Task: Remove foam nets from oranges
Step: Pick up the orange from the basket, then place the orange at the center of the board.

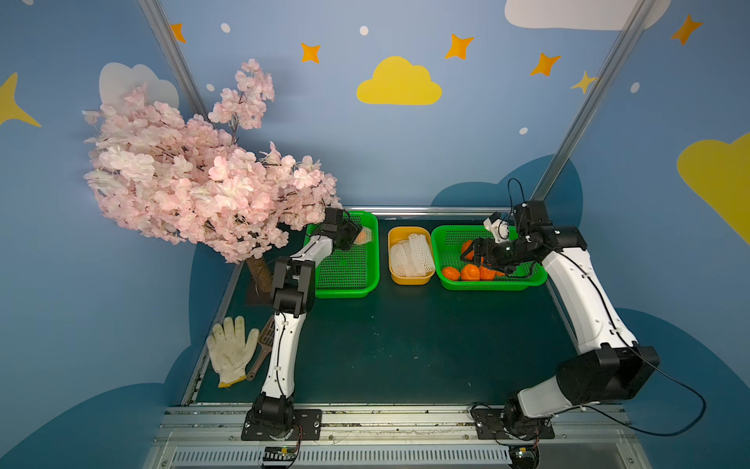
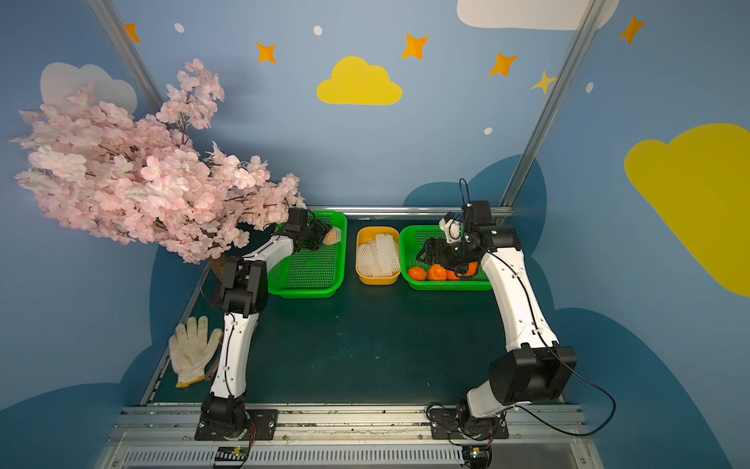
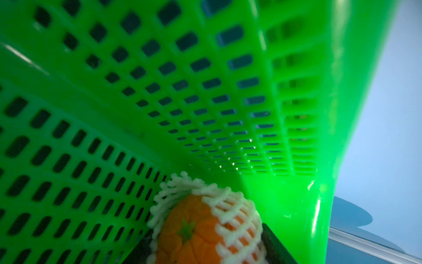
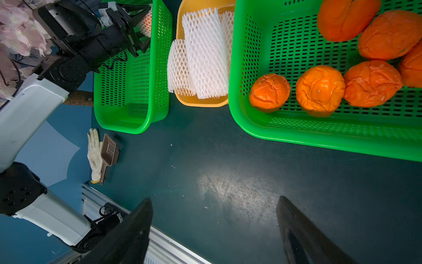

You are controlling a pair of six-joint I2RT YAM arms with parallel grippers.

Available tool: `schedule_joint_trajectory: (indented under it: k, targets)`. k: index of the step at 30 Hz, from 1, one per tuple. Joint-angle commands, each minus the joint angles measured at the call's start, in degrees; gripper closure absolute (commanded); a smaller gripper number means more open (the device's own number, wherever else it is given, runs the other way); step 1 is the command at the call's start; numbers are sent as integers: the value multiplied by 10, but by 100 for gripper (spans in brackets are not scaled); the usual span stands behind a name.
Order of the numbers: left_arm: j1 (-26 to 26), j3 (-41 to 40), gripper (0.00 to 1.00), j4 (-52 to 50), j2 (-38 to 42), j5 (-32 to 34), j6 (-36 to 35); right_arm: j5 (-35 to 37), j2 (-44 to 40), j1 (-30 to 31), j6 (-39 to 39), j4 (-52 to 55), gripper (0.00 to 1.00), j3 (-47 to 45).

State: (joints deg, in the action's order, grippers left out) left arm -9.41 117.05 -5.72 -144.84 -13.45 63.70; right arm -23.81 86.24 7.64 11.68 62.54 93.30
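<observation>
An orange [image 3: 194, 230] still wrapped in a white foam net [image 3: 230, 210] lies in the far corner of the left green basket [image 1: 345, 289]. My left gripper [image 1: 356, 236] has one black finger on each side of it, pressed against the net. In both top views the netted orange [image 2: 333, 235] shows just past the fingers. Several bare oranges [image 1: 470, 273] [image 4: 319, 90] sit in the right green basket [image 1: 487, 286]. My right gripper [image 4: 214, 198] hovers over that basket, open, with nothing between its fingers. Loose foam nets [image 1: 410, 253] [image 4: 203, 52] fill the yellow tub [image 1: 410, 280].
A pink blossom tree [image 1: 195, 178] overhangs the left arm and the left basket's far corner. A white knitted glove [image 1: 231, 353] and a brown scoop [image 1: 264, 345] lie near the table's left edge. An aluminium rail [image 1: 365, 418] runs along the front.
</observation>
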Motion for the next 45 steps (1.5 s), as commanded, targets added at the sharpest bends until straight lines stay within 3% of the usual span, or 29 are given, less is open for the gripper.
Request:
schedule_joint_trajectory:
  k: [1,10,19,27,34,38,45]
  targets:
    - [5,-26,42,-3,20,-32,-7,1,-26,0,7,3,16,-18]
    - [11,-63,43,-8,96,-68,-60,3,-79,0,23,-70,16,-90]
    - [11,-201,44,-27,230,-110,-134,-12,-91,1,37,-106,16,-117]
    - [-17,-295,44,-118,375,-105,-251,-50,-80,17,47,-129,16,-125]
    - [-108,-364,43,-225,490,-44,-355,-82,-62,44,50,-127,16,-141]
    - [-174,-408,42,-248,542,-4,-376,-90,-74,56,51,-135,16,-177]
    - [-298,-485,41,-228,551,83,-398,-93,-97,62,74,-144,16,-253]
